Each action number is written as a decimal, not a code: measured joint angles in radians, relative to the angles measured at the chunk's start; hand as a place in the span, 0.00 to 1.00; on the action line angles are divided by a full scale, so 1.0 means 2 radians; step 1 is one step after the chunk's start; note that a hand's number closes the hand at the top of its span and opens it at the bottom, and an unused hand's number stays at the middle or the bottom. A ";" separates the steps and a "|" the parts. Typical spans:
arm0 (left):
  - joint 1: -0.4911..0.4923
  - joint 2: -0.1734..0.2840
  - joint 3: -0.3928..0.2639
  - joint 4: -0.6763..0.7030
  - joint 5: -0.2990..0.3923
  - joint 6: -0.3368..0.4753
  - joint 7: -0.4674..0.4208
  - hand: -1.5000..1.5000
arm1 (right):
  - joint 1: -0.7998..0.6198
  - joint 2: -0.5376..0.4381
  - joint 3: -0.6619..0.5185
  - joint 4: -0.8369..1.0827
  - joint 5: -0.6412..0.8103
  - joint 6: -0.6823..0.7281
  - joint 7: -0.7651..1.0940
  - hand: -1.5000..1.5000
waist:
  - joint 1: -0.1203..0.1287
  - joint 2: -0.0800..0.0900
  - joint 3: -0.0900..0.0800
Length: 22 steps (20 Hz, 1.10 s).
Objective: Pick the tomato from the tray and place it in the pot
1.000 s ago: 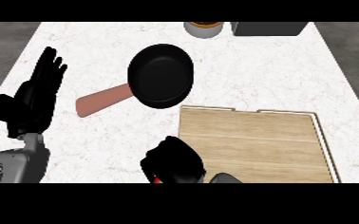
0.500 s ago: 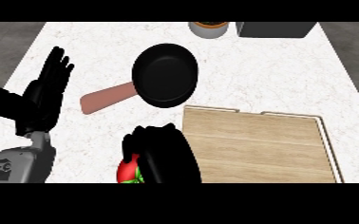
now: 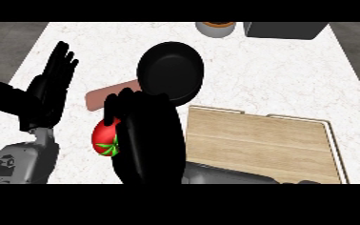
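A red tomato [image 3: 104,140] with a green stem shows at the left side of my right hand [image 3: 149,136], whose fingers curl round it and hide its right part. Hand and tomato are over the counter left of the wooden tray [image 3: 267,140], just below the black pot [image 3: 171,71] with its reddish-brown handle [image 3: 105,97]. The fingertips reach the pot's near rim. My left hand [image 3: 51,88] rests open at the left edge, fingers up.
A small brown-topped jar [image 3: 215,28] and a dark grey box [image 3: 285,29] stand at the counter's far edge. The white marbled counter [image 3: 281,76] stretches right of the pot.
My right hand has carried the tomato up and away from the tray's left edge toward the pot. The left hand has shifted slightly to the right.
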 measured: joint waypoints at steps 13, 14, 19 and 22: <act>-0.008 0.002 0.009 -0.002 0.001 -0.003 0.005 0.50 | -0.100 0.001 -0.056 0.186 -0.066 -0.101 -0.028 1.00 | -0.002 0.006 0.001; -0.007 0.001 0.009 -0.001 0.000 -0.002 0.005 0.50 | -0.109 0.001 -0.057 0.212 -0.054 -0.099 -0.028 1.00 | -0.004 0.006 0.001; -0.006 -0.003 0.007 -0.003 -0.005 0.000 0.004 0.50 | -0.135 0.002 -0.056 0.322 -0.018 -0.096 -0.032 1.00 | -0.007 0.006 0.001; -0.010 0.000 0.014 0.004 -0.001 -0.005 0.000 0.50 | -0.149 0.003 -0.060 0.381 -0.030 -0.107 -0.047 1.00 | -0.005 0.008 0.001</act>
